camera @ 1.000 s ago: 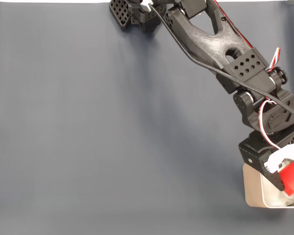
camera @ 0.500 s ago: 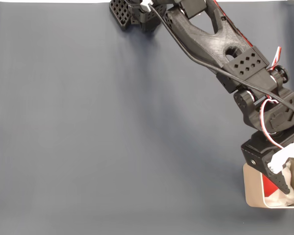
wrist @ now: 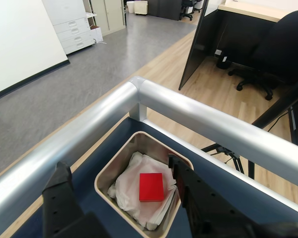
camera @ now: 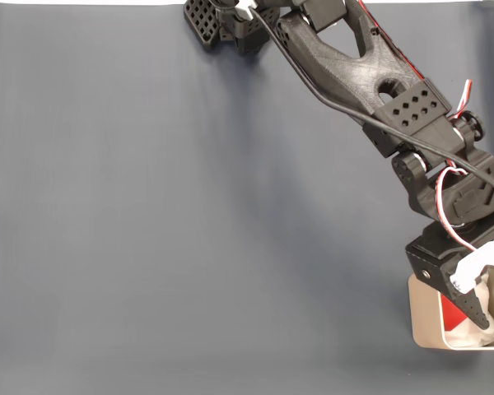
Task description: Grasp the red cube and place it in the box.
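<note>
The black arm reaches from its base at the top of the fixed view diagonally down to the lower right, elbow stretched and wrist bent downward. Red and white wires loop beside the wrist motor. The gripper points down, its two dark fingers spread wide apart with nothing held between them. In the fixed view one black finger hangs below a white bracket.

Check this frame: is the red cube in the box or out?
In: the red cube lies on the white paper inside the box, between the open gripper's fingers, untouched.
</note>
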`<state>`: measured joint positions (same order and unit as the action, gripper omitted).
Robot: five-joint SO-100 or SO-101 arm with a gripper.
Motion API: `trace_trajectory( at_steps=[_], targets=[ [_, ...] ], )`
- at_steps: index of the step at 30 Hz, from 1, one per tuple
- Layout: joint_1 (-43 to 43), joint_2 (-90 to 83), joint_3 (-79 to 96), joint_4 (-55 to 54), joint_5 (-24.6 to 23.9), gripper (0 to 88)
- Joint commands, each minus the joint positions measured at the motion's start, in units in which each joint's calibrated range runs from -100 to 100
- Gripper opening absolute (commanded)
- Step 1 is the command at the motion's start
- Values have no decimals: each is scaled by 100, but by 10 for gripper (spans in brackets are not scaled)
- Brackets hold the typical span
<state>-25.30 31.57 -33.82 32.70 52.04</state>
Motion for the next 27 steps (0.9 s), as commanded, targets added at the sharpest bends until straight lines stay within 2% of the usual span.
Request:
trace_trajectory(
  at_steps=[1,12,14,17,18,27],
  targets=[
    [65,-63,-241,-114,49,442],
    [79,-89,-241,-114,39,418],
    [101,-132,-213,-89,44,339],
    [207,-297,-76,-106,-5,68],
    [271,-384,-13,-106,-24,9],
    [1408,-1788,1219,-139,-93,0]
  ],
)
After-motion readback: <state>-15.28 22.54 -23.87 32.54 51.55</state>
